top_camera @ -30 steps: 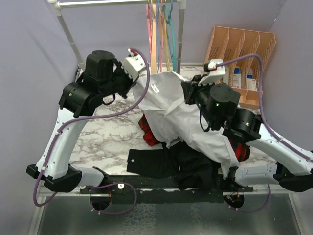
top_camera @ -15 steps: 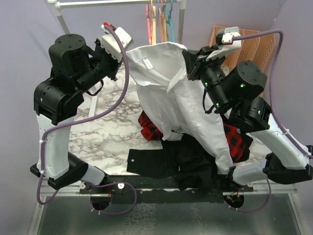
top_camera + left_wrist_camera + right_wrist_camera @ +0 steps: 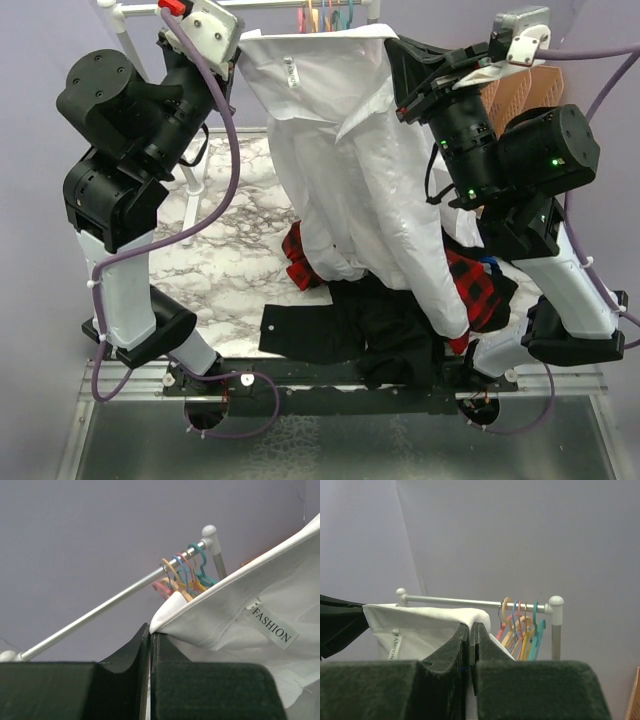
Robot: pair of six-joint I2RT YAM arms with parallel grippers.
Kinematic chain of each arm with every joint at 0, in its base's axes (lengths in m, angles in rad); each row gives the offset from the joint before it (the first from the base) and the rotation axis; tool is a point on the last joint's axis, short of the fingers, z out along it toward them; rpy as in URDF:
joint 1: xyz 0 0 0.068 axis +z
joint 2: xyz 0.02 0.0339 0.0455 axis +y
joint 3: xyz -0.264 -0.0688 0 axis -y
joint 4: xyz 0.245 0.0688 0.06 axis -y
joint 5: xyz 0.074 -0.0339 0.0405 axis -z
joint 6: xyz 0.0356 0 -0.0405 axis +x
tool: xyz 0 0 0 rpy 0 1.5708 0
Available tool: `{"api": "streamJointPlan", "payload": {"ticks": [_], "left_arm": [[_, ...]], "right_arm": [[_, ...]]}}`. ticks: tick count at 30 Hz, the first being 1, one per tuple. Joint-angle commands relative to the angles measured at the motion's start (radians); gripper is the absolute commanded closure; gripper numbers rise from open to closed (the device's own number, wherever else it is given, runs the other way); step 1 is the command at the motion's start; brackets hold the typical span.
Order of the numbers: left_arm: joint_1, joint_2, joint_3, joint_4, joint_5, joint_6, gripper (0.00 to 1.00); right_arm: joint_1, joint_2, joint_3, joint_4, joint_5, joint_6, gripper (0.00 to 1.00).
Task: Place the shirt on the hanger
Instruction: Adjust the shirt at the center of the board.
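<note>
Clamped tight in the left gripper (image 3: 151, 632) and the right gripper (image 3: 471, 627): the two ends of the shirt's (image 3: 350, 170) upper edge, stretched high between them, hanging down towards the table (image 3: 230, 260). Thin, limp, light, likely to sag or slip; best pinched at a seam or the collar. Only from above: the trailing sleeve over the plaid shirt (image 3: 480, 290) and black garment (image 3: 340, 335). Clearer from the wrists: the hanger (image 3: 499, 629) on the rail (image 3: 450, 601), behind the shirt, not yet touched.
</note>
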Motion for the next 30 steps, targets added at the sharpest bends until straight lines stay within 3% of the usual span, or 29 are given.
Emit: {"api": "streamJointPlan", "payload": {"ticks": [1,13,17,23,27,30], "left_arm": [[0.003,0.008,0.098,0.139,-0.107,0.008,1.00],[0.003,0.034,0.228,0.289,-0.187,0.054,1.00],[0.003,0.001,0.149,0.214,-0.173,0.010,1.00],[0.003,-0.135,-0.223,0.076,-0.105,-0.061,1.00],[0.003,-0.261,-0.563,0.047,-0.070,-0.055,1.00],[0.013,-0.355,-0.792,0.015,0.004,-0.040,1.00]], "right_arm": [[0.000,-0.021,0.060,0.149,-0.075,-0.071,0.99],[-0.001,-0.030,0.155,0.210,-0.159,-0.100,0.99],[0.000,-0.102,-0.014,0.183,-0.107,-0.073,0.99],[0.000,-0.427,-0.627,0.195,0.017,0.074,0.99],[0.000,-0.614,-0.930,0.054,-0.080,0.245,0.99],[0.000,-0.696,-1.049,-0.068,-0.205,0.380,0.99]]}}
